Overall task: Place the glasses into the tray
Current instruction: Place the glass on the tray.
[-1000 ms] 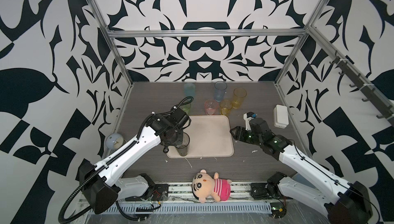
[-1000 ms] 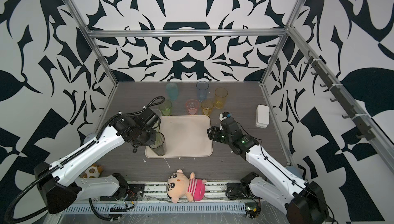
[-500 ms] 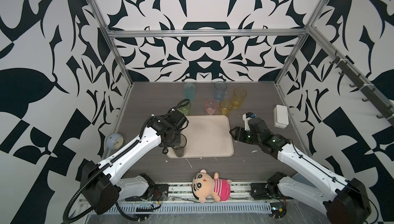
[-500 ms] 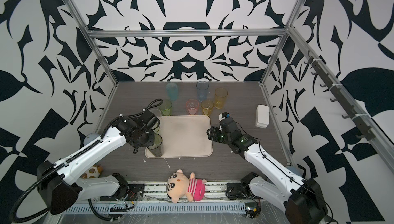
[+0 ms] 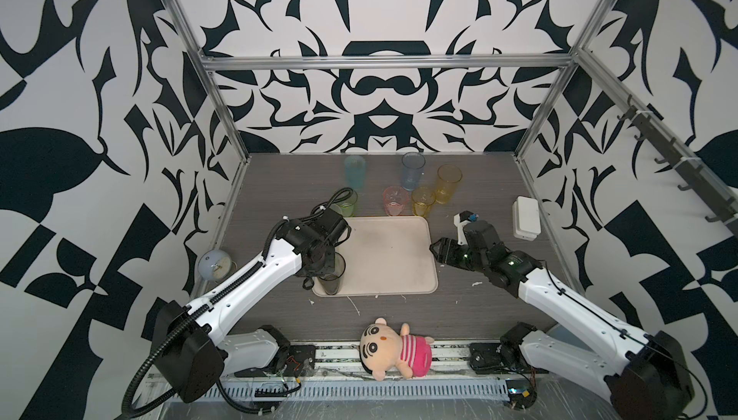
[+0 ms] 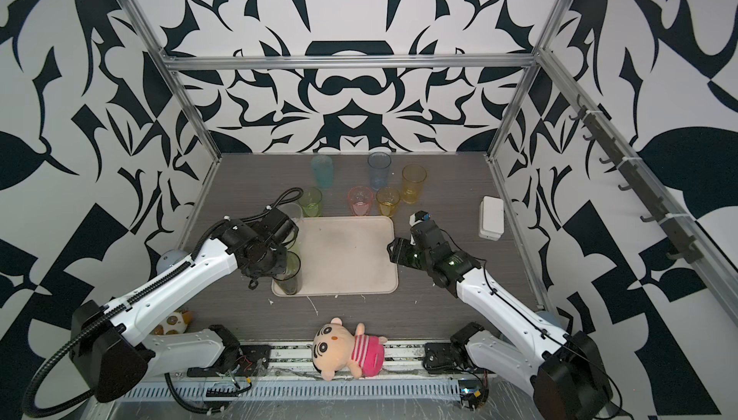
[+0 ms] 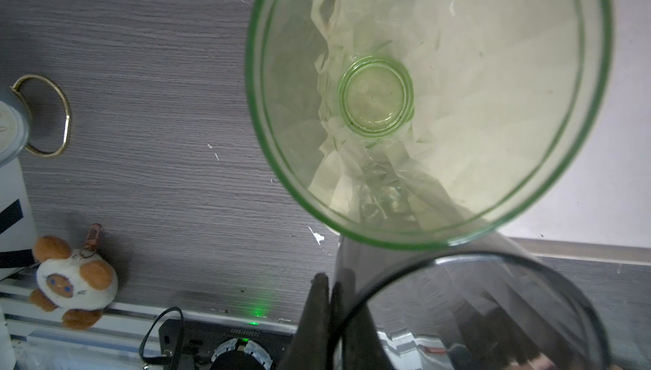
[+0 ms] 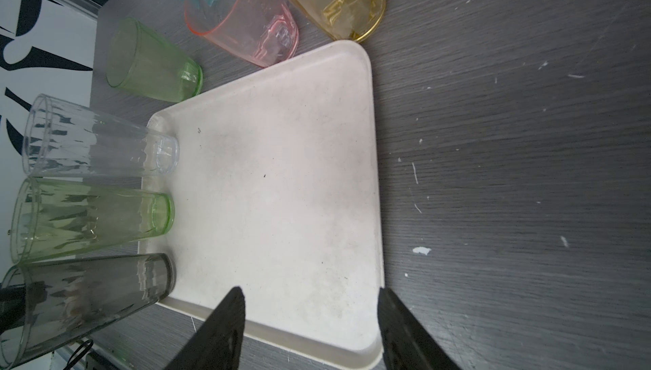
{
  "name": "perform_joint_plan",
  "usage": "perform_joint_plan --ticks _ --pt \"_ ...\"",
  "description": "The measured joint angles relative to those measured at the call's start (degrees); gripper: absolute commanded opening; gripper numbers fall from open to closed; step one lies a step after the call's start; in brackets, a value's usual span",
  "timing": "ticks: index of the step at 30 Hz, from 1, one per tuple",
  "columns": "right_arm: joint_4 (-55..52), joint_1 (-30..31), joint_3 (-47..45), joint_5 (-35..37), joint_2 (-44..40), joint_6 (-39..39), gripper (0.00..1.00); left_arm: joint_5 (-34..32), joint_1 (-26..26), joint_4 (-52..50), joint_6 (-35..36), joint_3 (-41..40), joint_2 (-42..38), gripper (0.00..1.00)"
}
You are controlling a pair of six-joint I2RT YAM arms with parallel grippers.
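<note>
The tall smoke-grey translucent tumbler (image 5: 331,278), set upright in the near left corner of the flat beige plastic tray (image 5: 393,254), is pinched at its rim wall by the closed left gripper (image 7: 329,282). A tall green tumbler (image 8: 91,217) and a tall clear tumbler (image 8: 98,146) are ranged behind it along the tray's left edge. The right gripper (image 8: 310,292) is held partly open and empty at the tray's right edge.
</note>
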Motion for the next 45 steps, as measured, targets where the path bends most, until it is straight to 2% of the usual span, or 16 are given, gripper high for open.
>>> perform_joint_plan --ticks 3,10,19,45 --pt "0.0 0.0 0.0 0.0 0.0 0.1 0.63 0.0 0.0 0.0 0.0 -0.1 0.0 0.00" --pt "0.0 0.0 0.0 0.0 0.1 0.1 0.63 0.0 0.2 0.0 -0.8 -0.6 -0.5 0.20" --pt "0.0 0.0 0.0 0.0 0.4 0.1 0.63 -0.5 0.3 -0.7 -1.7 -0.6 -2.1 0.29" --pt "0.0 0.0 0.0 0.0 0.4 0.2 0.63 -1.3 3.4 -1.5 -1.2 -0.4 -3.5 0.30"
